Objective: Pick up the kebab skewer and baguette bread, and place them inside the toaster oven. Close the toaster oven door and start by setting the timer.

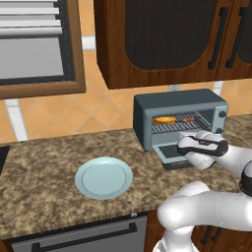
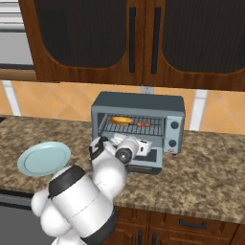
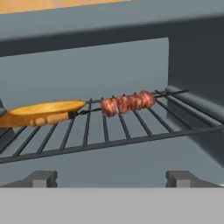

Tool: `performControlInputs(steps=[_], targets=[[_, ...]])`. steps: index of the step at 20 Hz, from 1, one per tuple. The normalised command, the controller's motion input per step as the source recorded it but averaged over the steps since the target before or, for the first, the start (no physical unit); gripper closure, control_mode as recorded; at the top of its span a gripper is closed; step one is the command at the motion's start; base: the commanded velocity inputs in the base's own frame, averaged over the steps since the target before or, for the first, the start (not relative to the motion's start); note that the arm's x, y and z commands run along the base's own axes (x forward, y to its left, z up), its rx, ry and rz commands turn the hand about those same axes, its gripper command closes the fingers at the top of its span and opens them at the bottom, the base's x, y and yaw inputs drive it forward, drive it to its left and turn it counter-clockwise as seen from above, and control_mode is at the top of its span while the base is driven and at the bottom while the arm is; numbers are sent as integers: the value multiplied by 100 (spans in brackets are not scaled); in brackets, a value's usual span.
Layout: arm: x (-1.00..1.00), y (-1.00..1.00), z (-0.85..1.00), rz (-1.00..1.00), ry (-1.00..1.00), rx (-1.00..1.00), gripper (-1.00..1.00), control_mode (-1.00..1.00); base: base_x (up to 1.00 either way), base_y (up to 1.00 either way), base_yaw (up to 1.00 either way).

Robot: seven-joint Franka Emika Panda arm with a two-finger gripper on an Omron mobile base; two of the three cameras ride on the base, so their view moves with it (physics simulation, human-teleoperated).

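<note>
At frame centre, the baguette bread (image 3: 43, 113) and kebab skewer (image 3: 127, 103) lie on the toaster oven (image 1: 178, 101) rack; I cannot tell my claw's state.

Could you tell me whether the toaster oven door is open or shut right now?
Open: the toaster oven door lies folded down, leaving the baguette bread and kebab skewer exposed on the rack.

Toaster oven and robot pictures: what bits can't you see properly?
- Left base view: the white arm covers much of the blue-grey toaster oven door.
- Hand view: the golden-orange baguette bread is cut off at the left edge.
- Right base view: the black knobs are too small to read the timer.
</note>
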Motion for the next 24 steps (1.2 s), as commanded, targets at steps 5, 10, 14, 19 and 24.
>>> performControlInputs(steps=[5,10,14,19,24], targets=[[-42,-31,23,0,0,0,-100,-100,0,0,0],[-65,-38,6,0,8,0,-100,-100,0,0,0],[-86,-26,0,1,14,0,-100,-100,0,0,0],[-74,-29,0,5,16,0,-100,-100,0,0,0],[-57,-12,-12,6,16,-4,-100,-100,0,0,0]])
